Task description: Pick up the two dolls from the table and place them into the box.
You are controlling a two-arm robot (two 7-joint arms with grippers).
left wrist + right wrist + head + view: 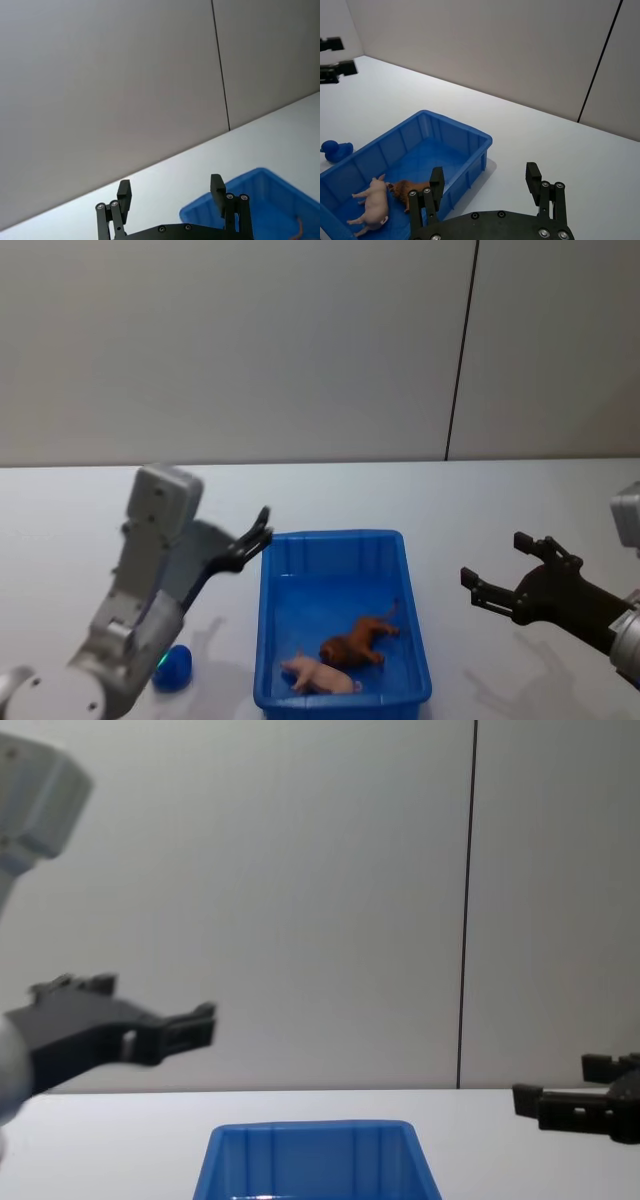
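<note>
Two dolls are counted inside the box [335, 536]: one pink pig [322, 675] lying on its side against the near wall, and one brown doll [358, 642] just beside it toward the middle, touching or nearly so. The brown one is possibly a lion, but its shape is not clear enough to be sure. One box is seen, set on the table [60, 510] between the two arms, presumably so that either arm can reach it. One small blue duck [175, 668] is seen on the table left of the box, close to the left arm and apart from the box wall. It is judged to be an extra item, since two dolls are already in the box. The left gripper [255, 535] is held raised near the box's far-left corner, fingers spread and nothing between them. The right gripper [493, 560] is held above the table to the right of the box, well apart from it, also spread and empty. Both are judged to be kept clear and released because nothing is being carried. With both dolls in the box, the task is judged complete, or nearly so.
</note>
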